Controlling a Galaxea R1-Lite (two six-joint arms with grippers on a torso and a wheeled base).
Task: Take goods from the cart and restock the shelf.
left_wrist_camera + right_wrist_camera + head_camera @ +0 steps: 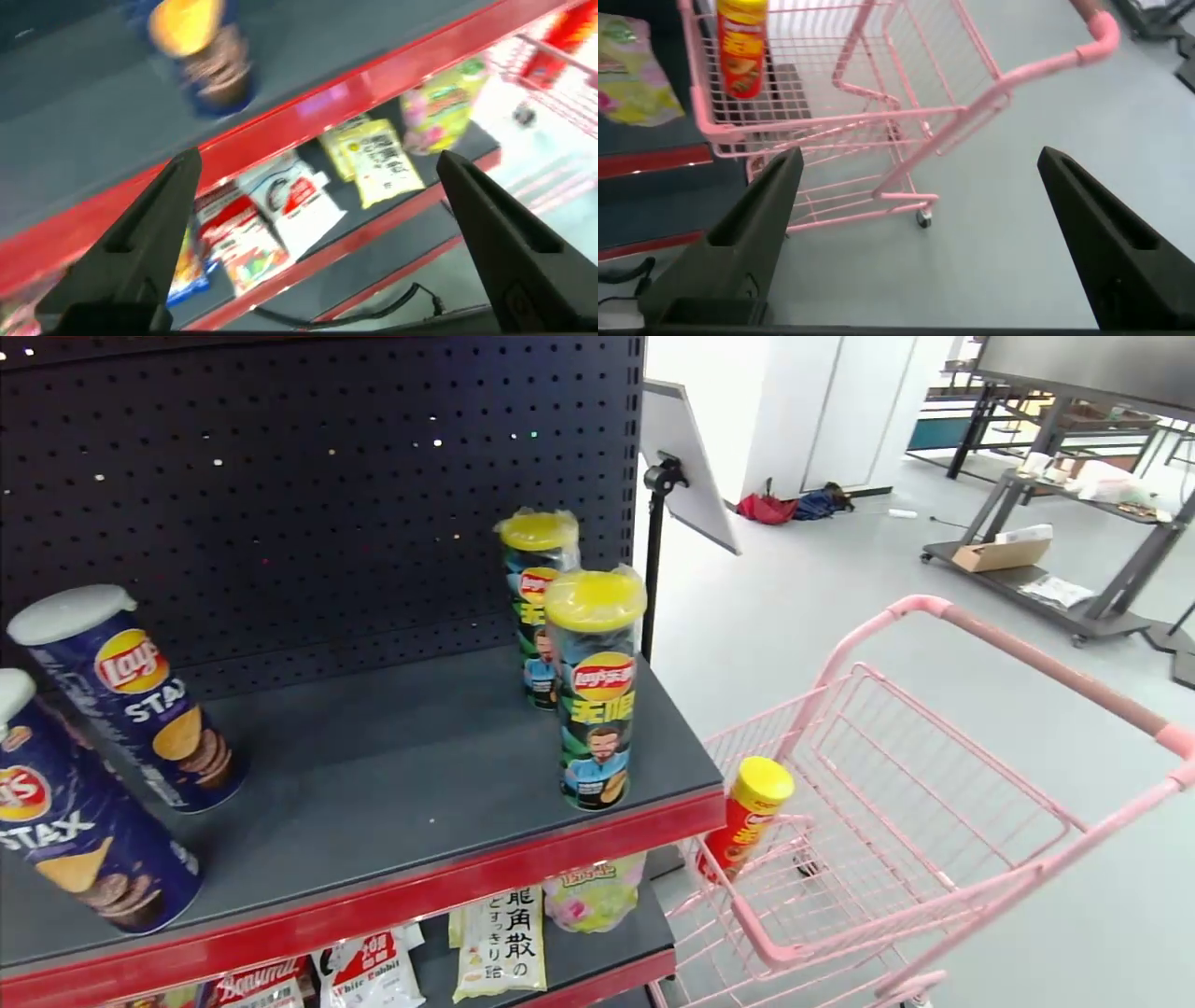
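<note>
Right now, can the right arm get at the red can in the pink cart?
Probably yes: the right gripper is open beside the pink cart, whose top is open, and the red can stands inside with nothing covering it.

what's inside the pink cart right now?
One yellow-lidded red can, leaning in the corner of the cart nearest the shelf. Its base is partly covered by the cart's wires.

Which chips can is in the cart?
The red can with the yellow lid, inside the pink cart. The two blue cans and two green cans stand on the shelf.
</note>
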